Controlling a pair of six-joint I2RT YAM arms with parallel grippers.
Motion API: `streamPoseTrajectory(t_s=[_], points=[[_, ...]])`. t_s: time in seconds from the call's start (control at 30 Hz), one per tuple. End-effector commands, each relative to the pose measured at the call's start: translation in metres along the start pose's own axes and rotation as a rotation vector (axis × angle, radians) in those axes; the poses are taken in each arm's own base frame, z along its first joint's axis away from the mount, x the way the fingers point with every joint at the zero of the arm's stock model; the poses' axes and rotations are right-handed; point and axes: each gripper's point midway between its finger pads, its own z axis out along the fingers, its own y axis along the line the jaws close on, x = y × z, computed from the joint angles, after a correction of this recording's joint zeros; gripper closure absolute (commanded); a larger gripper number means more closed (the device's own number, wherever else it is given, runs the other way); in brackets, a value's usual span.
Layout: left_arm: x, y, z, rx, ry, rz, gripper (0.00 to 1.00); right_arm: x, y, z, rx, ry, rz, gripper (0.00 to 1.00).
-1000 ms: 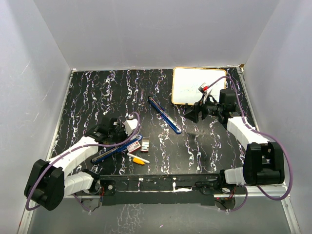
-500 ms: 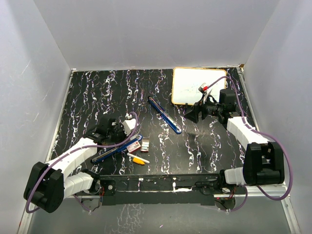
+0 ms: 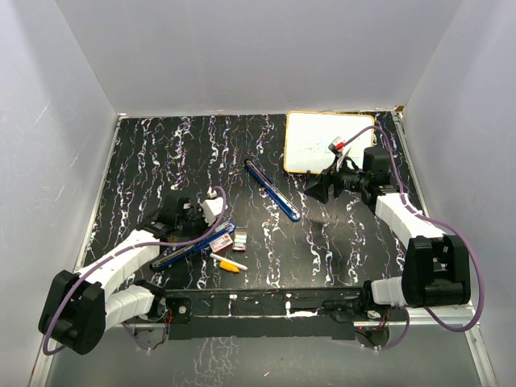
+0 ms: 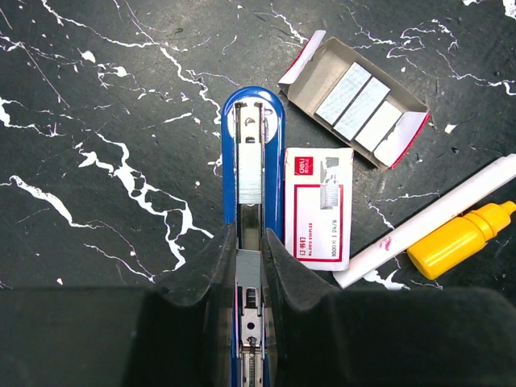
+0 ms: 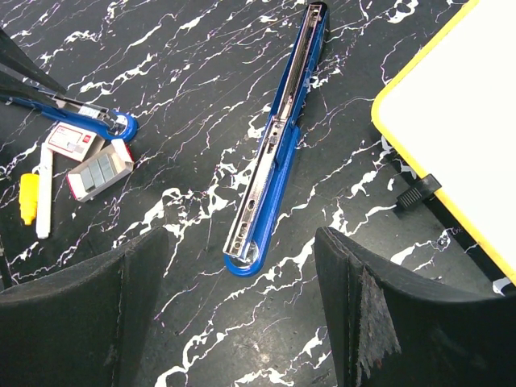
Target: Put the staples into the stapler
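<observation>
Left wrist: left gripper clamped on a staple strip, holding it at the stapler's open channel. The other staples lie in their tray just beside its nose. Hold it flat, no twist; right gripper is wide apart and empty.

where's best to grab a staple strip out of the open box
Probably the end strip beside the bare part of the tray, from straight above: its long side there is free, while the others lie packed side by side.
</observation>
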Motion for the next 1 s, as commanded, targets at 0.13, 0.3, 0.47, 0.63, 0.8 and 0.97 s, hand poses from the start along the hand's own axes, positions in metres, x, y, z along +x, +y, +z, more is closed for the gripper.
streamPoseTrajectory(t_s=[0.13, 0.3, 0.47, 0.63, 0.8, 0.97], points=[[-0.0021, -0.0034, -0.0045, 0.012, -0.035, 0.008, 0.97, -0.0188, 0.0028, -0.0043, -0.005, -0.058, -0.066, 0.24], [-0.0015, -0.0051, -0.0051, 0.023, -0.041, 0.004, 0.97, -0.0196, 0.0024, -0.0052, -0.002, -0.06, -0.067, 0.24], [0.0004, -0.0048, -0.0049, 0.022, -0.039, 0.001, 0.97, -0.0205, 0.0033, -0.0057, -0.003, -0.063, -0.07, 0.24], [0.0035, -0.0048, -0.0044, 0.025, -0.028, -0.002, 0.96, -0.0211, 0.0037, -0.0064, -0.004, -0.066, -0.071, 0.24], [0.0039, -0.0047, -0.0042, 0.025, -0.028, -0.005, 0.94, -0.0209, 0.0036, -0.0061, -0.004, -0.066, -0.071, 0.24], [0.0052, -0.0053, -0.0038, 0.029, -0.024, -0.009, 0.93, -0.0196, 0.0033, -0.0057, -0.006, -0.063, -0.066, 0.24]])
